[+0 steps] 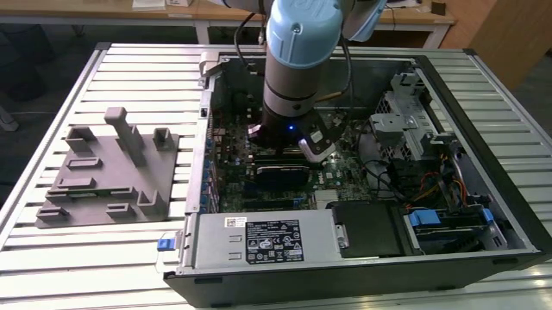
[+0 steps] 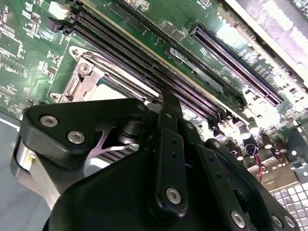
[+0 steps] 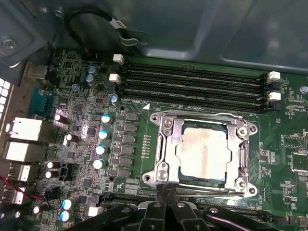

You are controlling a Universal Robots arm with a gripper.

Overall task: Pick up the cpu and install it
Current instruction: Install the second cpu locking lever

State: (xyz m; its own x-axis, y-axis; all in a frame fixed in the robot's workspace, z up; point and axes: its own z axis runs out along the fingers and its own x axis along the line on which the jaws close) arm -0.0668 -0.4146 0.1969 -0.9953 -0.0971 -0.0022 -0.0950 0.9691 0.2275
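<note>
Item one, at the exterior view's left: the grey tray (image 1: pixel 108 174) with upright posts, standing on the slatted table (image 1: pixel 52 258) just beside the open computer case (image 1: pixel 483 213). We see no chip on it.

Item two, centre: the arm (image 1: pixel 298 64), reaching down into the case, its gripper (image 1: pixel 312 150) low over the motherboard (image 1: pixel 345 187). In the first wrist view the gripper (image 3: pixel 165 204) shows its fingertips drawn together to a narrow point with nothing between them; we judge it closed and empty.

Item three: the cpu (image 3: pixel 203 150), silvery top plate, lying in the socket (image 3: pixel 202 154) under the metal frame, beside the memory slots (image 3: pixel 192 86). In the first wrist view the fingertips stand just at the socket's edge.

Item four, at the exterior view's right: drive cage (image 1: pixel 410 123) and cabling (image 1: pixel 431 187), well apart from the gripper.

Risk noted: we cannot tell whether the chip sits fully flat or the frame is latched. Any sideways drag by fingertips so near the socket could shift it and bend contacts.
</note>
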